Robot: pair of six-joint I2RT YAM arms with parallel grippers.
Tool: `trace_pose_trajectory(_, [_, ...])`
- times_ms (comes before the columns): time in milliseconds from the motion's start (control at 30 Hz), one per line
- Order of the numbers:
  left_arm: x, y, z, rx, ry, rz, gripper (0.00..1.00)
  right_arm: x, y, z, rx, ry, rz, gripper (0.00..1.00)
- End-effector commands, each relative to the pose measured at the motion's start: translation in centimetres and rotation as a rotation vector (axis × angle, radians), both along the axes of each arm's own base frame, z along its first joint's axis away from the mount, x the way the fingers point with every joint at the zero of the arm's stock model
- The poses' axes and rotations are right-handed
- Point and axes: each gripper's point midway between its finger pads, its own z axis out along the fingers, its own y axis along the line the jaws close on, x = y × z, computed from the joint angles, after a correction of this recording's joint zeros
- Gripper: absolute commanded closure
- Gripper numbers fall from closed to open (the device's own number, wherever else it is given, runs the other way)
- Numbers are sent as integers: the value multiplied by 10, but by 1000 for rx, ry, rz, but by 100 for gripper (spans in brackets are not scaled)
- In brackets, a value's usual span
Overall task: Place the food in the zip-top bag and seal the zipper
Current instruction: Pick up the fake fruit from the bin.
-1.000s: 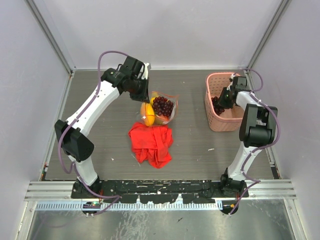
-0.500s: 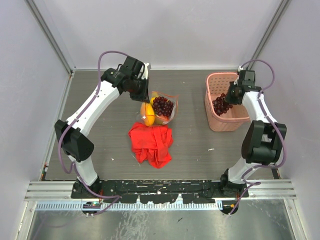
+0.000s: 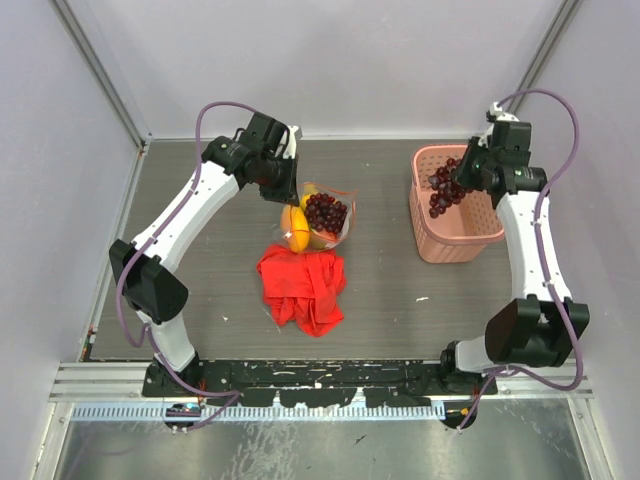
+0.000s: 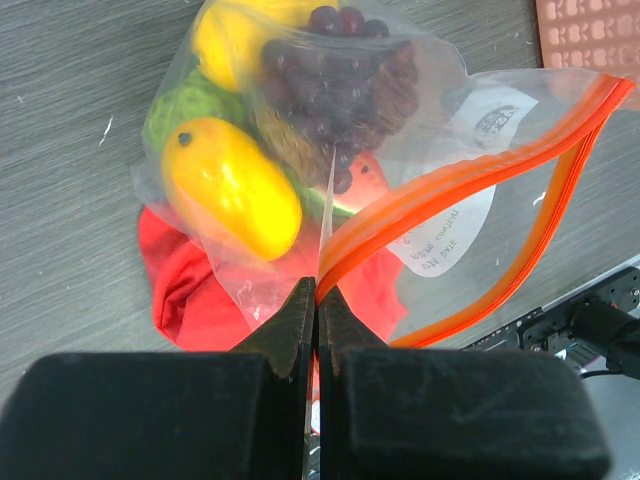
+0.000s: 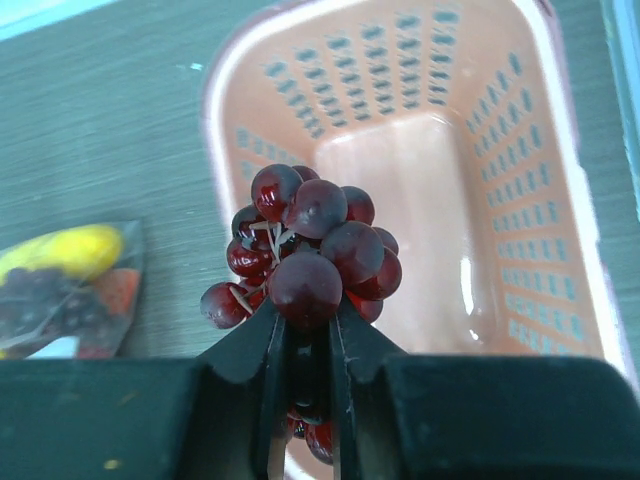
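The clear zip-top bag [image 3: 322,218] lies mid-table on a red cloth, holding a yellow-orange mango [image 4: 230,190], a green fruit [image 4: 180,105], a yellow fruit and a dark grape bunch [image 4: 335,85]. Its red-orange zipper [image 4: 470,180] gapes open. My left gripper [image 3: 291,195] is shut on the bag's mouth edge [image 4: 318,285]. My right gripper [image 3: 455,183] is shut on a second dark purple grape bunch [image 5: 310,250], held above the pink basket's left rim. The bunch also shows in the top view [image 3: 442,188].
The pink slatted basket [image 3: 470,225] stands at the right, looking empty in the right wrist view [image 5: 520,190]. A crumpled red cloth [image 3: 303,287] lies under and in front of the bag. Metal frame posts and walls enclose the table.
My right gripper has lifted the grape bunch out of the basket and raised it over the left rim. The left gripper and the bag have stayed put.
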Motion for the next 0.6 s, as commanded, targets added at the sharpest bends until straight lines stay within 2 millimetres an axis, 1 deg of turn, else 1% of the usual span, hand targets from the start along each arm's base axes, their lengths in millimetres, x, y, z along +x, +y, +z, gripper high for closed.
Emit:
trace_pose_trajectory(0, [5,-2,17,-34,-54,-9,100,-7,46,76,-2,-199,137,99])
trace_pose_trajectory(100, [4,-3,18,-39,-54,-11,100,-12,80,94,-11,-264,247,99])
trace_pose_trajectory(267, [3,-4,19,-50,-52,-15,100,-23,134,112,4,-350,407,99])
trace_pose_trajectory(433, [2,-6,19,-58,-48,-18,100,-33,180,126,29,-433,513,99])
trace_pose_trajectory(567, [2,-8,18,-66,-41,-24,100,-40,210,133,37,-496,560,99])
